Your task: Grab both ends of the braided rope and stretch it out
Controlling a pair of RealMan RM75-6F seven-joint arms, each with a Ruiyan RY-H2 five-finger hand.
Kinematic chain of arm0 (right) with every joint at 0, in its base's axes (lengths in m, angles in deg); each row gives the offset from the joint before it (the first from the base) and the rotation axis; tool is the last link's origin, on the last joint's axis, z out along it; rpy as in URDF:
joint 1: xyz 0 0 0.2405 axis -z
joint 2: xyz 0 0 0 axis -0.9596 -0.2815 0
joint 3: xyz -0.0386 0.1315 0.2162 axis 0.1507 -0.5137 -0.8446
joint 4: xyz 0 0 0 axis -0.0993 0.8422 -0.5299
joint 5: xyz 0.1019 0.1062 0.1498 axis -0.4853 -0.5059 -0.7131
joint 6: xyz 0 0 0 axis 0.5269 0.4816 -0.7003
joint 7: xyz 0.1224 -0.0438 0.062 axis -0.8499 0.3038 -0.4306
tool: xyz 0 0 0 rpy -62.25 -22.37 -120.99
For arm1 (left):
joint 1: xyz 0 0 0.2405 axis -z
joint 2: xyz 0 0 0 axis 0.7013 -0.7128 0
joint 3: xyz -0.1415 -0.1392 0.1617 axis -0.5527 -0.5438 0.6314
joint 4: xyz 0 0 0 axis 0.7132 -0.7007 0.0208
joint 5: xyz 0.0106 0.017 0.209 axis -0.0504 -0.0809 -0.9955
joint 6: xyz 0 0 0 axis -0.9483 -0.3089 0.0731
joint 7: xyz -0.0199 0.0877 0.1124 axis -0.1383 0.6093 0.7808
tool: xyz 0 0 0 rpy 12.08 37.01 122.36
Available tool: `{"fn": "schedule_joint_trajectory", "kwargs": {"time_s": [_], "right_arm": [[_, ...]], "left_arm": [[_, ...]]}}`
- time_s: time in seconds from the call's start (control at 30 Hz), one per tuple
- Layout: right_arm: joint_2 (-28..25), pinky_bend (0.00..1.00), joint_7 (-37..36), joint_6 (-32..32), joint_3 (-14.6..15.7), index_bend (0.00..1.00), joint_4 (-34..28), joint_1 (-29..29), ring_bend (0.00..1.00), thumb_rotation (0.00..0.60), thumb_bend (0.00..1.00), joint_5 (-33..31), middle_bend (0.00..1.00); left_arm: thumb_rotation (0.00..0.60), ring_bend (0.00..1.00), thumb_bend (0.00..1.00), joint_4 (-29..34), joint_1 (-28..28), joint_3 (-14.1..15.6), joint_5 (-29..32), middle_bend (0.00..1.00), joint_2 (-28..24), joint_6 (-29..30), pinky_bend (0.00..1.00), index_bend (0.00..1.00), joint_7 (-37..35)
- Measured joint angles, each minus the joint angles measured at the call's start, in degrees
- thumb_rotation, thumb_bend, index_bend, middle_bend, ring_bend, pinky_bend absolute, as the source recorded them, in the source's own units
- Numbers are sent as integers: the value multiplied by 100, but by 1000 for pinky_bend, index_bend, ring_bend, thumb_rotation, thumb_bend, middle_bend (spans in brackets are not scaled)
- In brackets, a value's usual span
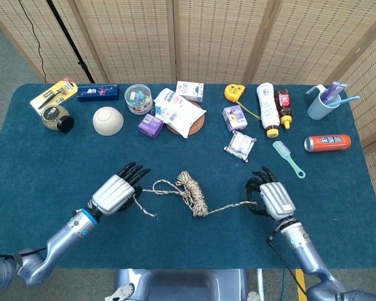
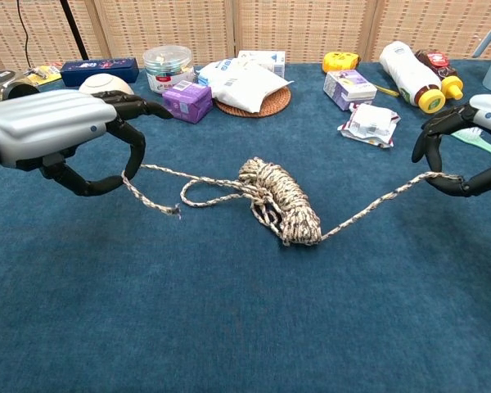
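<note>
Plainly, the rope [image 2: 282, 201] is soft and light; it is judged to drape and slide over the cloth rather than hold a shape, and its braided surface should give the fingers purchase. Its bundle lies on the table [image 1: 62, 169] midway between the two hands, with a strand trailing out to each side. The left strand is pinched in the left hand [image 2: 53, 131], a short frayed tail hanging free below the fingers; the right strand runs up to the right hand [image 2: 466, 151], whose fingers are curled about its end, so that end too is taken to be held, though the exact contact is small in both views. Each end is best held a little in from its tip, as the left one is, so that it cannot slip out when tension comes; the coiled middle is judged likely to snag before it pays out, and some loops are seen slack beside it.

Of containers, a bowl [image 1: 108, 120] is upturned, its contents hidden; a clear tub [image 1: 138, 98] holds small coloured items, not identifiable; a cup [image 1: 323, 104] holds a toothbrush and a tube; a woven tray [image 1: 197, 123] carries a white packet [image 1: 178, 111]; a jar [image 1: 53, 116] lies at the far left.
</note>
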Motion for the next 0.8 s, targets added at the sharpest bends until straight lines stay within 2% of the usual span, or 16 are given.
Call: {"fn": "schedule_joint_trajectory", "kwargs": {"time_s": [0.8], "right_arm": [[-587, 0, -157, 199, -345, 751, 48, 89, 187, 600, 441, -322, 400]], "left_arm": [[600, 0, 480, 3, -515, -488, 568, 123, -993, 756, 0, 710, -615]]}}
